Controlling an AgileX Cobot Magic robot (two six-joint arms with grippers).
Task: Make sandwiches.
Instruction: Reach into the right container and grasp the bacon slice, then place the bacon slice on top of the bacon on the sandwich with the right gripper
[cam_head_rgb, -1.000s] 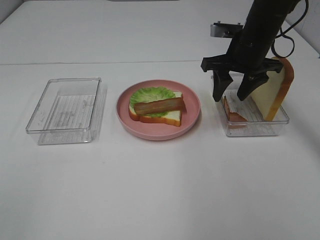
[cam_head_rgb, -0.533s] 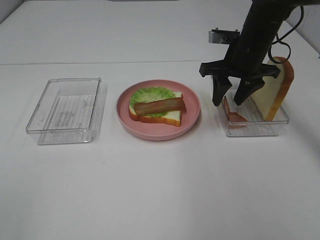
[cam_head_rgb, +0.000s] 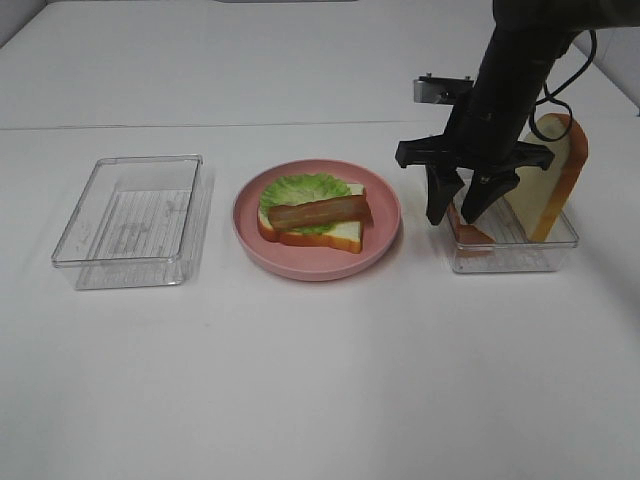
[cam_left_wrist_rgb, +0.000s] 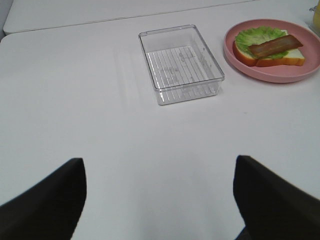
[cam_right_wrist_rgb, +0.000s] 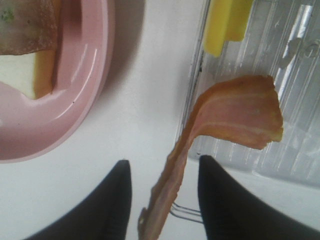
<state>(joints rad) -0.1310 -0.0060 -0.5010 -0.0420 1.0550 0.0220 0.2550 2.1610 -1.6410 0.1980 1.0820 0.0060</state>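
On the pink plate (cam_head_rgb: 385, 200) lies a white bread slice (cam_head_rgb: 340, 235) with a green lettuce leaf (cam_head_rgb: 300, 187) and a bacon strip (cam_head_rgb: 320, 211) on top. This stack also shows in the left wrist view (cam_left_wrist_rgb: 270, 47). My right gripper (cam_head_rgb: 455, 213) is open, its fingers reaching down at the left end of the right clear tray (cam_head_rgb: 515, 262), on either side of a second bacon strip (cam_head_rgb: 466, 229). In the right wrist view that bacon strip (cam_right_wrist_rgb: 225, 117) hangs over the tray wall between my fingers (cam_right_wrist_rgb: 107, 202). A yellow cheese slice (cam_right_wrist_rgb: 225, 22) lies in the tray. A second bread slice (cam_head_rgb: 555, 180) leans upright at its right end. My left gripper (cam_left_wrist_rgb: 160, 200) is open and empty over bare table.
An empty clear tray (cam_head_rgb: 130, 215) stands left of the plate and also shows in the left wrist view (cam_left_wrist_rgb: 180, 62). The white table (cam_head_rgb: 320, 380) stretches in front of all three. The right arm's cables hang at the back right.
My right gripper has sunk lower and shifted slightly left, its open fingers coming down around the bacon strip in the right tray. Nothing else has moved.
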